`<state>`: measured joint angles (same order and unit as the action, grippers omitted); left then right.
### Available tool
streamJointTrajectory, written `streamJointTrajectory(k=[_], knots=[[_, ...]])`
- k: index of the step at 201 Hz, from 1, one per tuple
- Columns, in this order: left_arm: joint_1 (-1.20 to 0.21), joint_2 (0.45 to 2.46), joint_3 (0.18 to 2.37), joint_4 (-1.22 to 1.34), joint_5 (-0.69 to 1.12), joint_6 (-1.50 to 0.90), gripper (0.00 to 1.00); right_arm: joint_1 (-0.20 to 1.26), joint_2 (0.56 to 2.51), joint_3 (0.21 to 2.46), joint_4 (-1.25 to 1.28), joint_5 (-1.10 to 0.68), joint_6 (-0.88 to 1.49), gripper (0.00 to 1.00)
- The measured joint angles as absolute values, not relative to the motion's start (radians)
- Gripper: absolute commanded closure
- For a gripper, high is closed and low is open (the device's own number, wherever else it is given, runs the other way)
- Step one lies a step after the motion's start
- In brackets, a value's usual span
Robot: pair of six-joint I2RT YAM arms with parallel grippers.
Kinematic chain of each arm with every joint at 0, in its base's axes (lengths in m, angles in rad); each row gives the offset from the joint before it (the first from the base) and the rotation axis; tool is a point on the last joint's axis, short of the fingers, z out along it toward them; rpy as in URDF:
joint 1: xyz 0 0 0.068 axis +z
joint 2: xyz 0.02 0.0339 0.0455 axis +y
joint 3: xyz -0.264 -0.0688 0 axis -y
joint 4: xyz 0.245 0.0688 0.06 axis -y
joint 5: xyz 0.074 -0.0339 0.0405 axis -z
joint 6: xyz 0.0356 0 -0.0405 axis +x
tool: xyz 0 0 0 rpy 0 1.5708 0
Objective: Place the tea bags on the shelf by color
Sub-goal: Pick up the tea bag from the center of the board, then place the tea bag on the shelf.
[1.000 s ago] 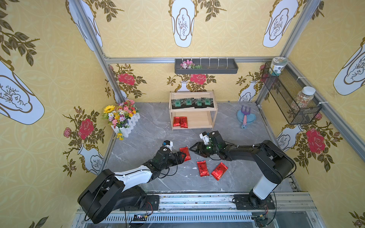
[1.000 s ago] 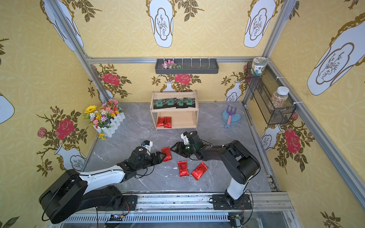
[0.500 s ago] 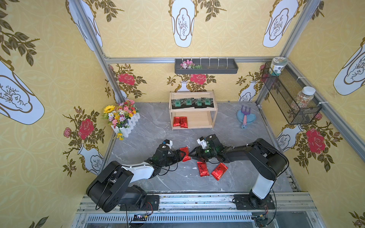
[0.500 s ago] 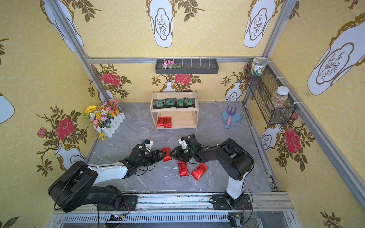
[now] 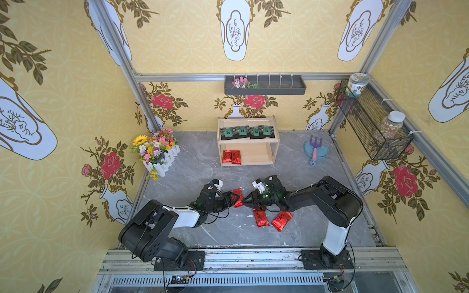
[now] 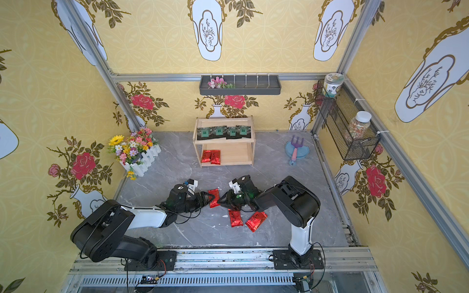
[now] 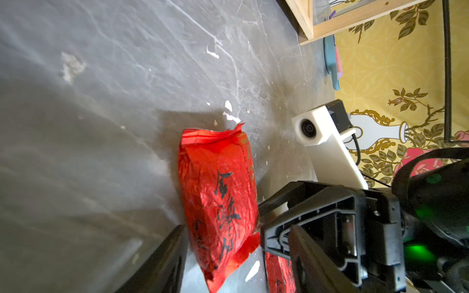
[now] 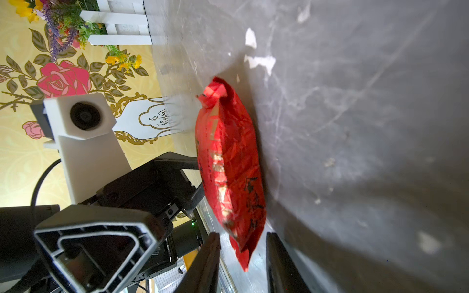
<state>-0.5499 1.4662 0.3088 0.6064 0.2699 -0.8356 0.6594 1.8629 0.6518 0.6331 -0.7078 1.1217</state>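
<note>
One red tea bag (image 5: 237, 196) (image 6: 214, 197) lies on the grey floor between my two grippers. My left gripper (image 5: 231, 197) (image 7: 237, 243) reaches in from the left, open, with the bag's end between its fingers; one finger touches the foil. My right gripper (image 5: 245, 200) (image 8: 242, 244) comes from the right, open but narrow, around the bag's corner (image 8: 243, 261) with gaps on both sides. Two more red bags (image 5: 261, 217) (image 5: 281, 221) lie nearer the front. The wooden shelf (image 5: 264, 152) holds several black bags (image 5: 247, 132) on top and two red ones (image 5: 231, 156) below.
A white fence box of flowers (image 5: 157, 152) stands at the left wall. At the right of the shelf a blue dish with a toy rake (image 5: 316, 152) sits on the floor. A grey wall tray (image 5: 264, 86) and a wire basket (image 5: 368, 126) with jars hang higher up.
My right gripper has moved down and toward the front beside the red bag and narrowed its jaws. The left jaws have narrowed slightly and the left arm has stretched lower. The bag has stayed put.
</note>
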Motion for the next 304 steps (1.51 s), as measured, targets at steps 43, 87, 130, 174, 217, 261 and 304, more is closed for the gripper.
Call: streamJointTrajectory(k=[43, 87, 130, 174, 217, 261, 304], knots=[[-0.55, 1.472, 0.309, 0.621, 0.284, -0.838, 0.32, 0.659, 1.884, 0.651, 0.683, -0.719, 1.147, 0.75], [-0.55, 1.47, 0.307, 0.622, 0.284, -0.838, 0.32, 0.653, 1.898, 0.649, 0.715, -0.723, 1.165, 0.86], [-0.532, 1.404, 0.302, 0.612, 0.283, -0.838, 0.32, 0.648, 1.89, 0.636, 0.732, -0.723, 1.177, 0.93], [-0.492, 1.269, 0.311, 0.533, 0.268, -0.83, 0.31, 0.634, 1.84, 0.628, 0.749, -0.697, 1.177, 0.96], [-0.434, 1.163, 0.333, 0.437, 0.251, -0.814, 0.3, 0.587, 1.8, 0.677, 0.746, -0.649, 1.135, 0.97], [-0.415, 1.143, 0.373, 0.377, 0.25, -0.793, 0.29, 0.517, 1.803, 0.822, 0.622, -0.575, 1.008, 0.98], [-0.395, 1.156, 0.386, 0.342, 0.262, -0.776, 0.29, 0.471, 1.876, 0.965, 0.483, -0.507, 0.897, 1.0]])
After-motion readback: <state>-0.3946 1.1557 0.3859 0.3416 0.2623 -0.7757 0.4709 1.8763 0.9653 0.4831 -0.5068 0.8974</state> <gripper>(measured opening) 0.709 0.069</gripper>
